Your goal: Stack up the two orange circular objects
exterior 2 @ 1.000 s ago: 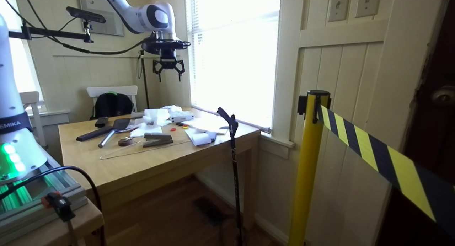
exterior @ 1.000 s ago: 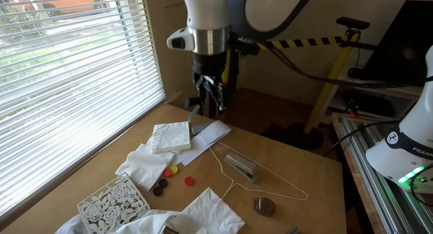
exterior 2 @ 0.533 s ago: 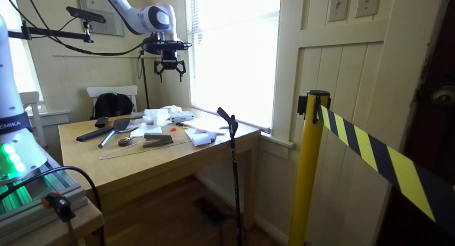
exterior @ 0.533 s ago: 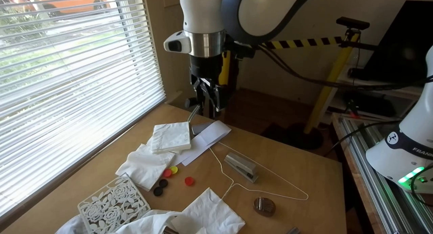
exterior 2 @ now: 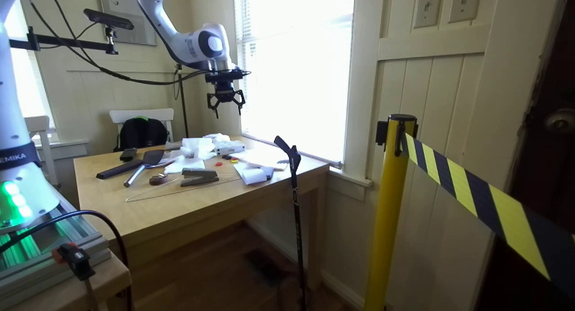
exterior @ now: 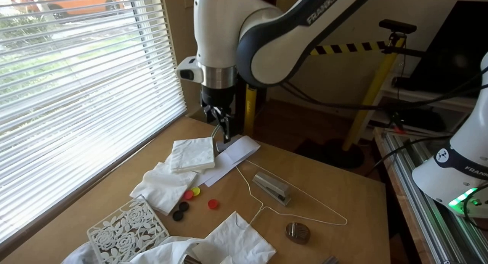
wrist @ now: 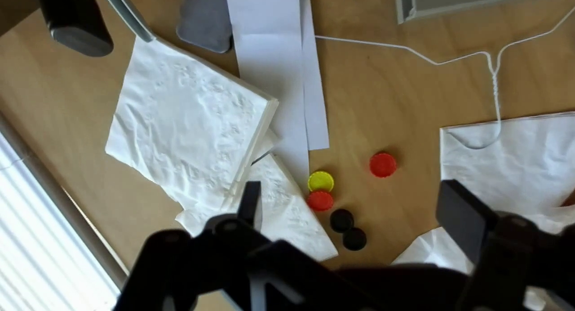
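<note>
Descending over the last second, the gripper [exterior 2: 228, 113], jaws apart and empty, is presumably on approach: on the table [exterior: 358, 203], one red-orange disc [wrist: 382, 164] sits alone, its twin [wrist: 320, 201] touching a yellow disc [wrist: 320, 180].

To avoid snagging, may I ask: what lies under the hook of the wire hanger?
A white napkin lies under the hook; what the napkin itself covers cannot be seen.
</note>
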Motion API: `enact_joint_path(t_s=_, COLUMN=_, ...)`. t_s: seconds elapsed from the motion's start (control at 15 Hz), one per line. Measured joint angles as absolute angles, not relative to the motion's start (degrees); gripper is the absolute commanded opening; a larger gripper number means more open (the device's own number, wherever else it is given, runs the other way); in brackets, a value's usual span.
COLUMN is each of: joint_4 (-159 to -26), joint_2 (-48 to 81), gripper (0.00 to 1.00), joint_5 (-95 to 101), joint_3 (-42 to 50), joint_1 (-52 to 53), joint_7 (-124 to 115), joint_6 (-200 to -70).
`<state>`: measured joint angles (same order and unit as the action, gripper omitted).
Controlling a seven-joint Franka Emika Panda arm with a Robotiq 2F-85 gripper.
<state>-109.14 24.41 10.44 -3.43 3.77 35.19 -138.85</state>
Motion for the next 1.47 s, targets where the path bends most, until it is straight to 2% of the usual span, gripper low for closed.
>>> enact_joint_path(t_s=0.4, joint_4=-94.7, joint_2=40.6, gripper=1.0, joint_5=10.5, joint_3=-5.9, joint_1=3.7, joint_7=38.9, joint_6=-141.2)
enact_joint_path(t_s=0.73, joint_4=-82.1, joint_2=51.2, gripper=1.0, joint_5=10.5, joint_3=-7.3, joint_1=3.8, joint_7=42.1, joint_6=-137.7)
enact_joint_path(t_s=1.47, joint_4=-78.9, joint_2=57.1, gripper=1.0, joint_5=10.4, joint_3=-8.0, joint_1=4.6, joint_7=42.3, joint_6=-137.3)
